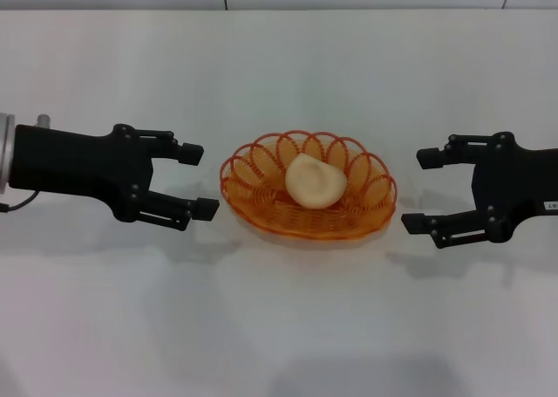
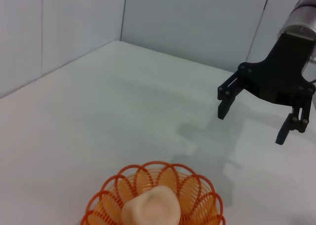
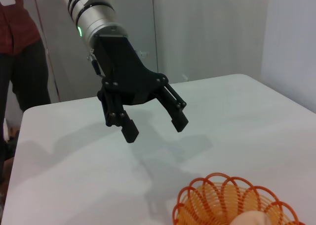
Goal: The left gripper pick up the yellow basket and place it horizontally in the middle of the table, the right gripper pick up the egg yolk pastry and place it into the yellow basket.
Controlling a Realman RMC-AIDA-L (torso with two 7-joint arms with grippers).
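Observation:
The orange basket (image 1: 307, 198) lies flat in the middle of the white table (image 1: 279, 327). The egg yolk pastry (image 1: 314, 181) sits inside it. My left gripper (image 1: 197, 181) is open and empty, just left of the basket and apart from it. My right gripper (image 1: 418, 190) is open and empty, just right of the basket and apart from it. The left wrist view shows the basket (image 2: 155, 195) with the pastry (image 2: 150, 209) and the right gripper (image 2: 253, 121) beyond. The right wrist view shows the basket's rim (image 3: 232, 200), a bit of pastry (image 3: 252, 219) and the left gripper (image 3: 155, 127).
A person in a red shirt (image 3: 17, 42) stands beyond the table's far end in the right wrist view. Walls (image 2: 197, 22) close in around the table's edges.

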